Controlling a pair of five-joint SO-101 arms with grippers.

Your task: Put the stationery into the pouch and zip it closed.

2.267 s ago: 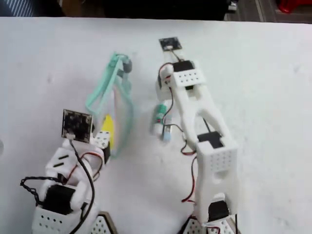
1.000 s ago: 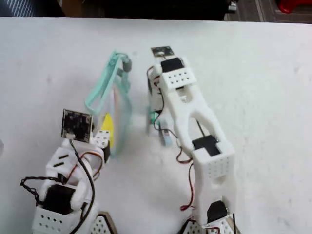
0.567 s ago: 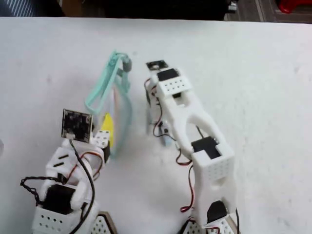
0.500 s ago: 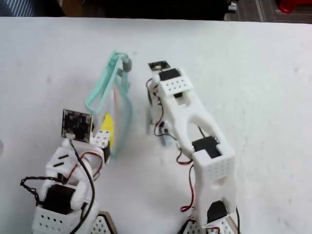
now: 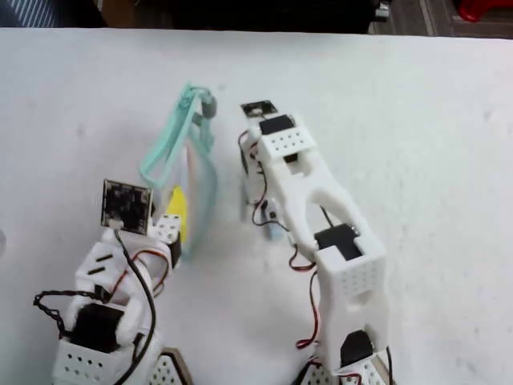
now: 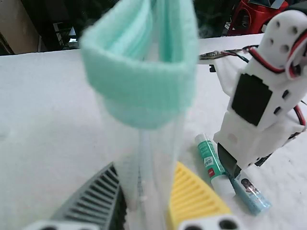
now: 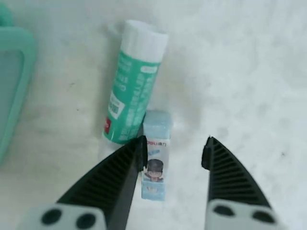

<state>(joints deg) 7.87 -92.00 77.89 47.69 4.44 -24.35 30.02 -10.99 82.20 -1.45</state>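
White table (image 5: 433, 120), seen from above, with both arms rising from its near edge. Your right arm (image 5: 337, 241) stretches toward the table's middle. Its right gripper (image 7: 173, 143) points down over the stationery with the jaws spread and the eraser between them. Your left arm (image 5: 104, 297) sits at the near left corner. Its left gripper (image 6: 144, 201) is clamped on the clear wall of the pouch (image 6: 144, 81), grey finger on one side, yellow on the other. The pouch, teal-rimmed, runs from that gripper toward the far edge, left of the table's centre. The glue stick (image 7: 132, 103), green with a white cap, lies on the table between pouch and right arm. The eraser (image 7: 154, 165), pale blue, lies just beside the glue stick's base, with one open fingertip at its edge.
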